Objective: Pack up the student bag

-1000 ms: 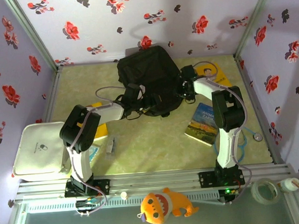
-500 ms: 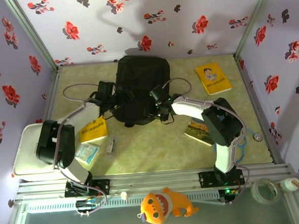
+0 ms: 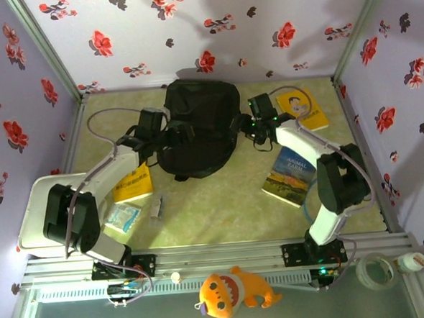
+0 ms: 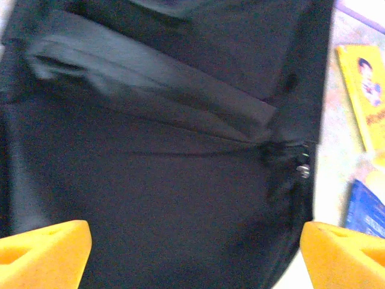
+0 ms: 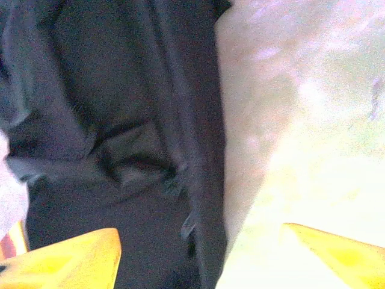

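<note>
Black student bag, lengthwise front-to-back, rounded top seemingly toward the front

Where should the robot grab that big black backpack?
Probably the raised fold of fabric crossing the student bag. The bag lies flat and floppy, so its broad face offers nothing to pinch, while that ridge stands up. Come down from above on the left side, where the open left gripper hovers.

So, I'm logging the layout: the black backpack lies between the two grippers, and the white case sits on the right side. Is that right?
Not quite. The top external view shows the white case on the left side, not the right. The black backpack does lie between the left gripper and the right gripper.
</note>
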